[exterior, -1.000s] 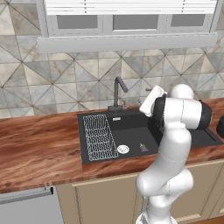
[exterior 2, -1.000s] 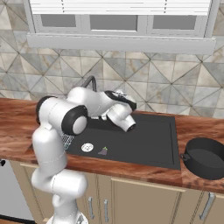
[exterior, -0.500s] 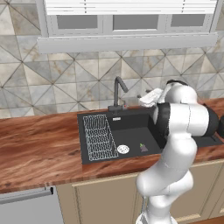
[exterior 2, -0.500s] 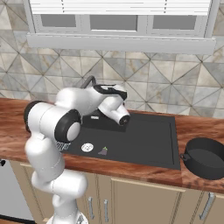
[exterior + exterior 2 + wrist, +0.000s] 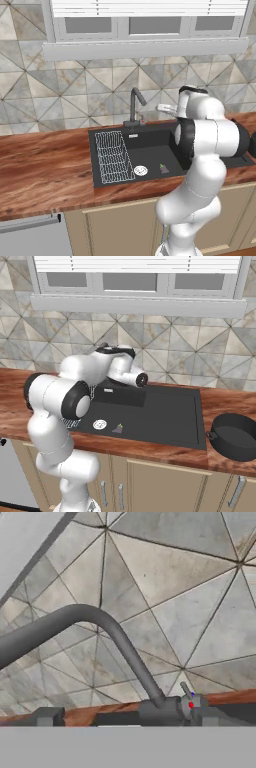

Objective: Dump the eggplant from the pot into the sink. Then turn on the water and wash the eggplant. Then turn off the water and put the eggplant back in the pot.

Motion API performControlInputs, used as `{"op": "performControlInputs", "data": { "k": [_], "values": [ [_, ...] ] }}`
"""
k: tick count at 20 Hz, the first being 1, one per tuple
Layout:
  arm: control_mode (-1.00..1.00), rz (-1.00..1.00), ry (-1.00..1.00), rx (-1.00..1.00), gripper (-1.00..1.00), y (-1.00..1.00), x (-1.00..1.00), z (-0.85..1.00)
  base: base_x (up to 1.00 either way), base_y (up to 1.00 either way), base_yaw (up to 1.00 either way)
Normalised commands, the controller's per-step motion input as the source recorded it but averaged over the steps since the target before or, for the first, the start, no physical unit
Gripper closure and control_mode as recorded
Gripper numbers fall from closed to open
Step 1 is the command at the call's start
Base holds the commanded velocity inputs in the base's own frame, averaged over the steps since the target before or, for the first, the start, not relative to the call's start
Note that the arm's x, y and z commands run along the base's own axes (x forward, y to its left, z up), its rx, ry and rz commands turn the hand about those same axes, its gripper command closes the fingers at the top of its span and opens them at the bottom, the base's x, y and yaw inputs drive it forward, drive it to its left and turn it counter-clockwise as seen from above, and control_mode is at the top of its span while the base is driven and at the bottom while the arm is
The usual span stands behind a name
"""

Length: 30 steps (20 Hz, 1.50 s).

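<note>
Reddish wooden desk (image 5: 45, 170) beneath grey geometric wall tiles (image 5: 30, 100) and a window. Black sink (image 5: 165, 416) holds the eggplant (image 5: 118, 429) beside the white drain (image 5: 99, 424), green tip upward. Pot (image 5: 236, 435) right of it. Claw (image 5: 165, 108) spread open near the faucet (image 5: 134, 105).

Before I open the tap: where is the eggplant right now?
The eggplant lies on the floor of the sink, just right of the white drain in the left base view, near the front wall. The pot sits on the counter right of the sink.
</note>
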Motion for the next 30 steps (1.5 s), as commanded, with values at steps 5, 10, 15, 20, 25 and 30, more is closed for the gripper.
{"op": "performControlInputs", "data": {
  "k": [5, 10, 15, 20, 25, 30],
  "values": [
    [-1.0, 0.06, 0.46, 0.37, -1.0, -0.2, -0.13, -0.31, 0.0, 0.0, 0.0],
    [-1.0, 0.12, 0.35, 0.29, -1.0, 0.0, -0.19, -0.35, 0.0, 0.0, 0.0],
    [-1.0, 0.14, 0.12, 0.09, -1.0, 0.0, -0.03, -0.2, 0.0, 0.0, 0.0],
    [-1.0, 0.1, -0.07, -0.02, -1.0, 0.0, 0.0, -0.02, 0.0, 0.0, 0.0],
    [-1.0, 0.08, -0.18, -0.09, -1.0, 0.03, -0.03, -0.04, 0.0, 0.0, 0.0],
    [-1.0, 0.03, -0.14, -0.09, -1.0, 0.26, 0.0, -0.17, 0.0, 0.0, 0.0]
  ]
}}
